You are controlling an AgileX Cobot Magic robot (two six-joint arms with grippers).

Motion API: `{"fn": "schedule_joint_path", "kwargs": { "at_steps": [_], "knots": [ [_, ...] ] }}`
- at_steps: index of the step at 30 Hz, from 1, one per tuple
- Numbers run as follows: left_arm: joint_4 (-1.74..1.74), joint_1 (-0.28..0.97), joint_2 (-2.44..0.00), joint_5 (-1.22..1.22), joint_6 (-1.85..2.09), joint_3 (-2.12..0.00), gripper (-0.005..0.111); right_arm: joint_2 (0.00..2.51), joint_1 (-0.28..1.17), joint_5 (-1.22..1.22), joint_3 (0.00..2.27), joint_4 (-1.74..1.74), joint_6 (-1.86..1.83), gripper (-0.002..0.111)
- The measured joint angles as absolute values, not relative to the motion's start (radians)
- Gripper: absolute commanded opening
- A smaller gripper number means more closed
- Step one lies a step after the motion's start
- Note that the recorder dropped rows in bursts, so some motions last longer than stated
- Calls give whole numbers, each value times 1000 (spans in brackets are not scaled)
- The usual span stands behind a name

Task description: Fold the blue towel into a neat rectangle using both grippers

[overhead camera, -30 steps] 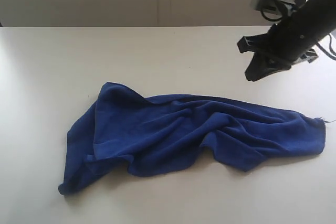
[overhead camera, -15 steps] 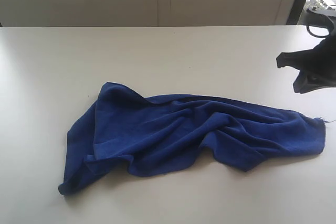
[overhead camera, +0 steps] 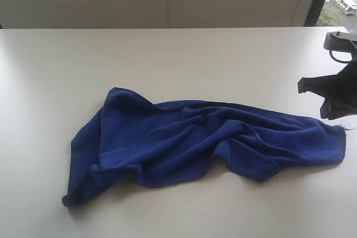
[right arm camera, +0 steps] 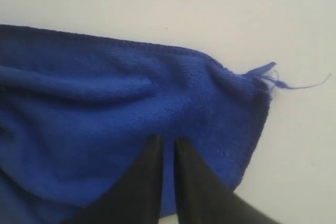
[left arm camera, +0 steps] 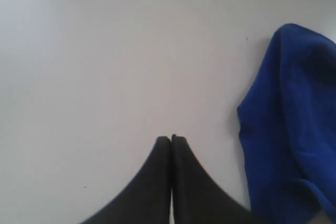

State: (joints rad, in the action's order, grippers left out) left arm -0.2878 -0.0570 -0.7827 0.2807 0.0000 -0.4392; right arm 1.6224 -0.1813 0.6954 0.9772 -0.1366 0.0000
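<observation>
Right end effector has swung lower in the far-right airspace in the last second. It has dropped toward the right edge of the desk and now hangs just beside the right end of the blue towel. The towel itself hasn't shifted, same crumpled strip. It runs left to right across the middle of the desk, with the left end bunched and turned toward the near edge and the right end flatter.

Right wrist view: the fingers sit over the towel's right corner region, a narrow slit apart with blue showing through the gap. Nothing clamped. A loose thread trails off that corner onto bare desk.

Left end effector is not visible in the exterior view. The left wrist view shows its fingers pressed together and empty over bare desk, with one end of the towel off to the side, not touching.

My read:
- Right arm is lining up for a corner pick. No fold has started, and the cloth still needs spreading flat.
- The slit looks too narrow to take the plush edge, so I'd expect it to widen before descending.
- Left arm isn't positioned yet. It has to separate its fingers and get to the bunched left end, where the corner is buried in folds and harder to isolate.
</observation>
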Motion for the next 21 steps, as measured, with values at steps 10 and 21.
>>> {"fn": "schedule_joint_path", "kwargs": {
  "at_steps": [10, 21],
  "knots": [
    [-947, -57, -1217, 412, 671, -633, 0, 1622, -188, 697, 977, -14, 107, 24],
    [-1195, 77, -1589, 393, 1000, -821, 3, 1620, -188, 709, 977, -9, 112, 24]
  ]
}}
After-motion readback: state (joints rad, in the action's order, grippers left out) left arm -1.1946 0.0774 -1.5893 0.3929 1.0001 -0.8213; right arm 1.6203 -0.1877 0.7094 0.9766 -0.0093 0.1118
